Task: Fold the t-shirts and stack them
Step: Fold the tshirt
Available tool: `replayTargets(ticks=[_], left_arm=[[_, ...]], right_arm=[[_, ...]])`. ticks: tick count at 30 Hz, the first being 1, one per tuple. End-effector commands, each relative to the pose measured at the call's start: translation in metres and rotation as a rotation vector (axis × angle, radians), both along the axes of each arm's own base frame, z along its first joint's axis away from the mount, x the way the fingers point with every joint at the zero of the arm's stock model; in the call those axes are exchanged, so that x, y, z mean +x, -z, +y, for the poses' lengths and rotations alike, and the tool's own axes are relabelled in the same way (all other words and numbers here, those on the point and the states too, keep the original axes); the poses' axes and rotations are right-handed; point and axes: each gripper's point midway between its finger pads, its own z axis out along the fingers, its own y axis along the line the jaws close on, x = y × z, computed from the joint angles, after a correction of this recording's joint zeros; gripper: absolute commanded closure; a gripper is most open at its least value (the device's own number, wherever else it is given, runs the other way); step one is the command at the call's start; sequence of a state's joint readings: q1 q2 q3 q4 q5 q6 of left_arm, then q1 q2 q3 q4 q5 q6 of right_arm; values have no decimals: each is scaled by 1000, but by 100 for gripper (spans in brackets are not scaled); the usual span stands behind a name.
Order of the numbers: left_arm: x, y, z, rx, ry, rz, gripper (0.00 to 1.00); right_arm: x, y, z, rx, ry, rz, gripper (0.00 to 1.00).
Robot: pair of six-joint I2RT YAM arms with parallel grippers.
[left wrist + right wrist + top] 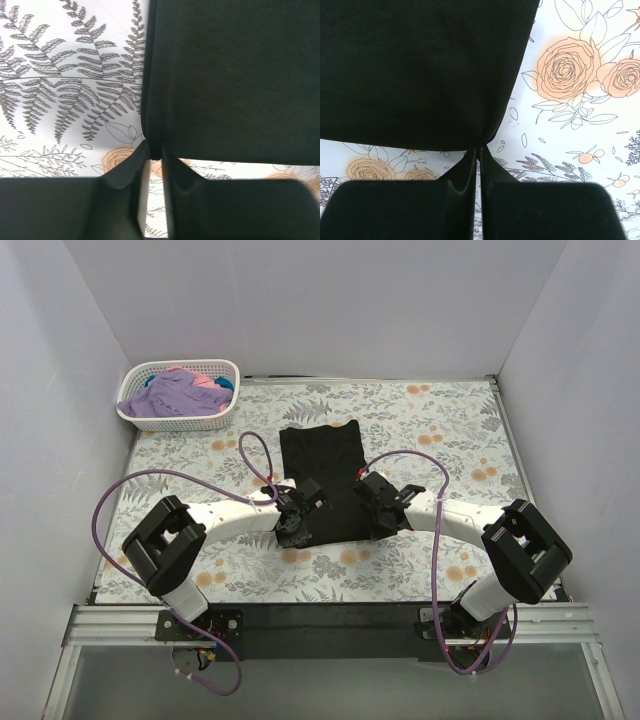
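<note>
From the top view, the black t-shirt (320,455) lies flat mid-bench as a narrow panel, sides apparently already turned in, and the left arm (235,515) and right arm (455,512) both reach to its near hem. I judge this to be the grasp before the crosswise fold. Next, both corners should lift together and travel toward the far edge, level, so the hem lands square. The white lattice basket (190,424) sits in the far left corner holding the lavender (160,398), pink (207,381) and teal (224,386) tees, well apart from the fold path. In the left wrist view, the left fingers (125,172) pinch the near left corner, with a tuck of cloth drawn between the tips. In the right wrist view, the right fingers (460,175) are pressed tight on the near right corner. Only the floral bench (580,130) shows alongside, and nothing blocks the lift.
</note>
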State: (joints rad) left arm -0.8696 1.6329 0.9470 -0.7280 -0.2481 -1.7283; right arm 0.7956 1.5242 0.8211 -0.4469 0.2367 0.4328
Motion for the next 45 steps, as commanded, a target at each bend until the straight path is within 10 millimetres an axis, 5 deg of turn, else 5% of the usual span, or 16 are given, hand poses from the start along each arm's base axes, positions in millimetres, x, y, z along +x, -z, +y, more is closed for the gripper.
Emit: replayTargets(ticks=[1, 3, 8, 12, 17, 22, 26, 34, 45], left_arm=[[-13, 16, 8, 53, -3, 47, 91], [-14, 16, 9, 58, -3, 50, 100], [-14, 6, 10, 54, 4, 41, 100], [-32, -6, 11, 57, 42, 54, 100], [-89, -25, 23, 62, 88, 124, 100], [-172, -30, 30, 69, 142, 235, 100], [-210, -33, 28, 47, 160, 303, 100], [-171, -90, 7, -7, 169, 145, 100], [-78, -133, -2, -180, 135, -30, 100]], right_arm=[[-27, 25, -11, -48, -23, 104, 99], [-28, 24, -9, -44, -31, 107, 99], [-33, 17, 0, -10, -71, 110, 99], [-58, 5, 3, 7, -113, 161, 99], [-114, -13, -3, 27, -162, 231, 99], [-186, -22, -13, 84, -179, 364, 99], [-213, -33, -16, 137, -206, 422, 99], [-172, -114, 12, 195, -255, 252, 99], [-94, -160, 43, 244, -277, 160, 99]])
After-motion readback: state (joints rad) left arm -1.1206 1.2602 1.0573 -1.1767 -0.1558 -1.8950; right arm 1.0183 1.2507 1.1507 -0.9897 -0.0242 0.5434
